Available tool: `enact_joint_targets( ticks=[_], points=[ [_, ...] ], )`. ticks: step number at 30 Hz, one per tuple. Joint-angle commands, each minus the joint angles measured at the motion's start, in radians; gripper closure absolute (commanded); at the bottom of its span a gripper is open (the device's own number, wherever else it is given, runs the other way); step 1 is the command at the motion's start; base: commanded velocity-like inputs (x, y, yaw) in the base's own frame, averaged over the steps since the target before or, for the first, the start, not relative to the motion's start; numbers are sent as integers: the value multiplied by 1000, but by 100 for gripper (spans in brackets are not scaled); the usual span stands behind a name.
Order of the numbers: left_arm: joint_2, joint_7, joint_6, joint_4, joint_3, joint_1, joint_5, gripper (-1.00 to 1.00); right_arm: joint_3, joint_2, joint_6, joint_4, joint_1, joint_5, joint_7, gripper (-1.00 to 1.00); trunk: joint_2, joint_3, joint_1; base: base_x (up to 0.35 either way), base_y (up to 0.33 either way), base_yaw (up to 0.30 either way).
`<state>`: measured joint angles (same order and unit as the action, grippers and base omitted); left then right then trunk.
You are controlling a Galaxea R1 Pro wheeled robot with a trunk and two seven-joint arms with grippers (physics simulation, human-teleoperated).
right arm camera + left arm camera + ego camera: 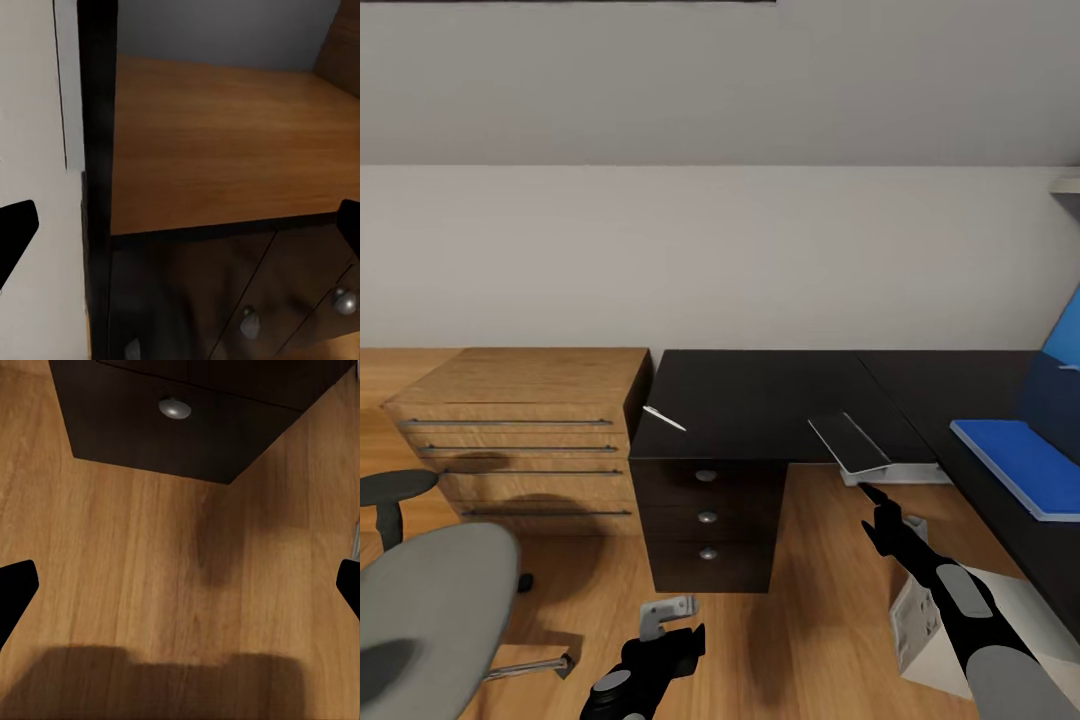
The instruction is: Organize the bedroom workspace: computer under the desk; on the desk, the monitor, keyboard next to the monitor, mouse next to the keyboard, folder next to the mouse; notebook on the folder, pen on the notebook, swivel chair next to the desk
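The black desk runs along the wall and turns toward me on the right. The pale pen lies near its front left corner. The dark grey notebook sits at the inner front edge, its pale edge past the rim. The blue folder lies flat on the right wing. The white computer stands on the floor under my right arm. The grey swivel chair is at the lower left. My right gripper is open just below the notebook. My left gripper is open, low over the floor.
A light wood dresser stands against the desk's left side. The desk's drawers with silver knobs face me, and the lowest knob shows in the left wrist view. The blue back panel rises at the right. Wood floor lies between chair and drawers.
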<state>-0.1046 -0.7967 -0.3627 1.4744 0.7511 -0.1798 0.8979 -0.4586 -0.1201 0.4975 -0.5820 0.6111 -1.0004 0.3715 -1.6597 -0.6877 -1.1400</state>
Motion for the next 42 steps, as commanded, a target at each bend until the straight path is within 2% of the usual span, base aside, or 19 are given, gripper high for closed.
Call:
enact_joint_targets(
  ticks=[1, 11, 21, 25, 42],
  points=[
    [-1, -7, -2, 1, 2, -1, 5, -100, -5, 0, 9, 0, 1, -4, 5, -100, 0, -1, 0, 66, 0, 0],
    [1, -7, -2, 1, 3, -1, 8, -100, -5, -16, 11, 0, 1, -8, 22, -100, 0, -1, 0, 107, 0, 0],
    [1, -7, -2, 1, 4, -1, 8, -100, -3, -14, 10, -1, 1, -9, 25, -100, 0, -1, 0, 62, 0, 0],
    [0, -9, -2, 1, 4, -1, 7, -100, -2, -13, 10, -2, 1, -8, 26, -100, 28, 12, 15, 3, 0, 0],
    [-1, -7, -2, 1, 2, -1, 9, -100, 8, -13, 12, -1, 1, -7, 24, -100, 28, 12, 15, 63, 0, 0]
  ],
)
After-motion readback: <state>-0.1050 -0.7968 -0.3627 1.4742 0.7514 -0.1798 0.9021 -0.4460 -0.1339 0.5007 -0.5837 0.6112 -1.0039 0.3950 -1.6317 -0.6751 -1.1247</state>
